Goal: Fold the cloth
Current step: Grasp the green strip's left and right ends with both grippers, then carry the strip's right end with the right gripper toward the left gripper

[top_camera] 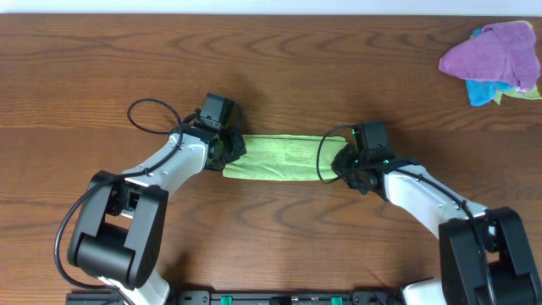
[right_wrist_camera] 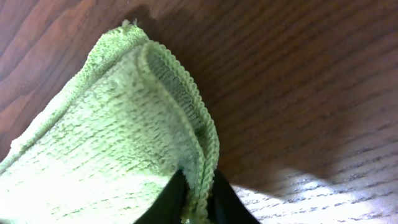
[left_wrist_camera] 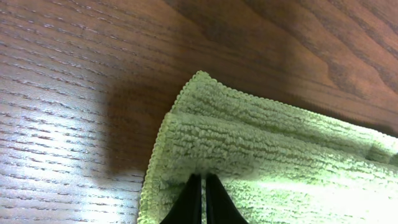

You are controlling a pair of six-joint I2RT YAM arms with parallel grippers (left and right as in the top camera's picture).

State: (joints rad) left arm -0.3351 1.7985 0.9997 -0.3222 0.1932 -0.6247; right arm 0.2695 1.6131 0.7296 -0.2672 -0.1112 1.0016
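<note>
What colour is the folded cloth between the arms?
The cloth is plain lime green, clearest from left wrist.

You've got the cloth (top_camera: 284, 157) showing lime green, plain all over with no print, just a fine looped pile and a stitched hem in the same green. Your left fingers (left_wrist_camera: 189, 205) are black against it, and so are your right fingers (right_wrist_camera: 168, 202). Under both pairs the bench (top_camera: 254, 68) is dark reddish-brown with streaky wood grain, paler where light glares beside the fingers. Well beyond your right fingers, a purple cloth (top_camera: 495, 51) lies on a bright blue cloth (top_camera: 483, 91). Your arms (top_camera: 169, 165) read white with black joints.
</note>
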